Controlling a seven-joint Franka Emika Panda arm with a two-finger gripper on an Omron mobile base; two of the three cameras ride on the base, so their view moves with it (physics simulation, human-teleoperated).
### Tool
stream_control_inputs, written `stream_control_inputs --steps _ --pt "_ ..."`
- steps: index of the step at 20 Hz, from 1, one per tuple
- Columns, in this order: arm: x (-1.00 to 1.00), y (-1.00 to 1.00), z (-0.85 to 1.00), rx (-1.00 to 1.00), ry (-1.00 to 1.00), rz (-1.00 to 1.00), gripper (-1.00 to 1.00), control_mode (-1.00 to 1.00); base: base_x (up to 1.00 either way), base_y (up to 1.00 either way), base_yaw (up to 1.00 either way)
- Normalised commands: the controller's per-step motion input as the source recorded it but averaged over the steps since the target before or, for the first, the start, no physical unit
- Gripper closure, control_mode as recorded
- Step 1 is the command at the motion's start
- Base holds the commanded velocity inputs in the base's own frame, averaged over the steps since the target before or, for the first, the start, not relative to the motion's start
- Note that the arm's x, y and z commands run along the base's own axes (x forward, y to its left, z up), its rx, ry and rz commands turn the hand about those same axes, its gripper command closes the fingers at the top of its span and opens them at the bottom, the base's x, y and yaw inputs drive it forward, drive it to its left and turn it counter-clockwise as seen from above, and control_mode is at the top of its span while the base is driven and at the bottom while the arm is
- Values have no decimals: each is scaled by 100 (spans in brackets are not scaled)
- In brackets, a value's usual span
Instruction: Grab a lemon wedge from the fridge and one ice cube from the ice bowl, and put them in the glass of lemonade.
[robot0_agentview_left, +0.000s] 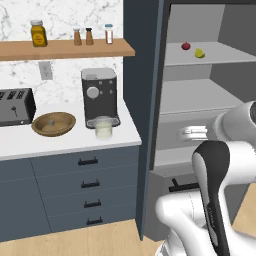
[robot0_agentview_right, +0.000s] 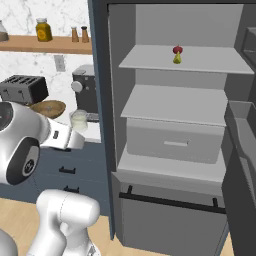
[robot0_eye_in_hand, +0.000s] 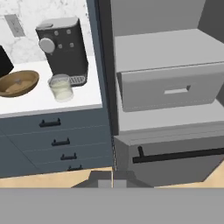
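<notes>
Tall grey fridge (robot0_agentview_right: 175, 135) open; tiny yellow-green lemon wedge (robot0_agentview_right: 177, 59) on top shelf. Shallow brown wooden ice bowl (robot0_agentview_left: 53, 123) and short clear glass of pale lemonade (robot0_agentview_left: 103, 127) on tabletop.

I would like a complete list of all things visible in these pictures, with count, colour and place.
fridge: 1, grey, open, right of the cabinets
lemon wedge: 1, yellow-green, top fridge shelf
small fruit: 1, dark red, beside the wedge
ice bowl: 1, brown, on the counter
glass of lemonade: 1, clear with pale liquid, in front of the coffee machine
coffee machine: 1, dark grey, on the counter
toaster: 1, black, left of the bowl
jar: 1, amber, wooden wall shelf
shakers: 2, brown, same shelf
bottle: 1, pale, same shelf
drawers: 4, dark blue, under the counter
arm: 1, white, before the fridge
</notes>
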Motion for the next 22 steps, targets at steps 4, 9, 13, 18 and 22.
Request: stream_control_inputs --steps 4,9,13,18,22 --pt "-10 -5 0 0 0 -10 100 -100 0 0 0" --pt "-8 0 -1 0 -4 -7 100 100 -1 -1 -3" --pt "0 0 0 0 0 0 100 100 -2 -35 -15" --pt "0 0 0 0 0 0 100 100 -18 -66 -5" --pt "0 0 0 0 0 0 100 100 -1 -63 0"
